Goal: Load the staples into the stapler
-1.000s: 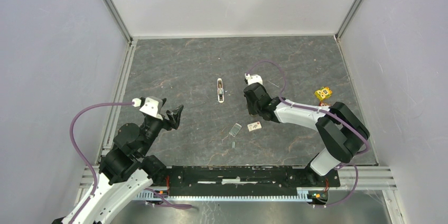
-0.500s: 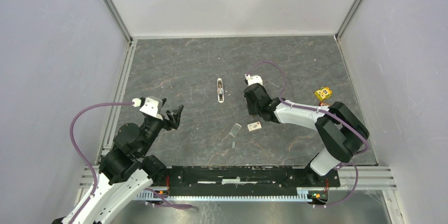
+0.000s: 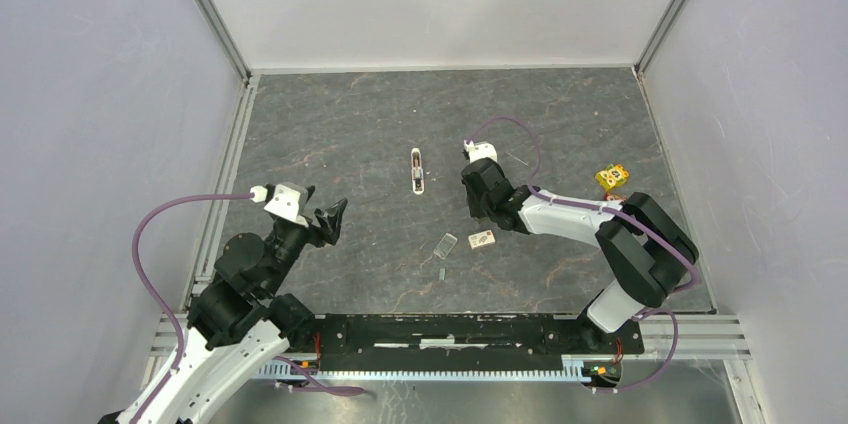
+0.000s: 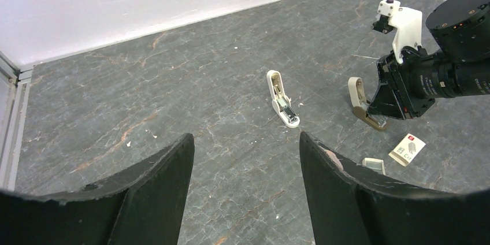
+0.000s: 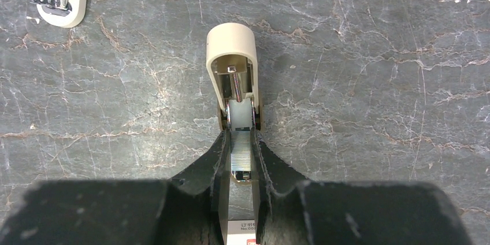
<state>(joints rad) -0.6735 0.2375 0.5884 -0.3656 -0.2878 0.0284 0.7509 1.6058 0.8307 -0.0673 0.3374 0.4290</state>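
Note:
My right gripper [image 5: 241, 138] is shut on the staples [image 5: 241, 153], a short silvery strip pinched between its fingers. The strip's front end meets the metal channel of the beige stapler [image 5: 232, 66], which lies open on the floor straight ahead. A second, white stapler part [image 3: 416, 170] lies to the left, apart from the beige one [image 4: 361, 101]. In the top view the right gripper [image 3: 480, 199] covers the beige part. My left gripper [image 4: 247, 141] hangs open over bare floor at the near left [image 3: 330, 216], with nothing between its fingers.
The whitish staple box [image 3: 482, 239] with a red mark and its clear lid [image 3: 446, 245] lie just behind the right gripper. A yellow cartoon-face cube [image 3: 612, 177] sits near the right wall. Walls enclose the dark stone floor on three sides.

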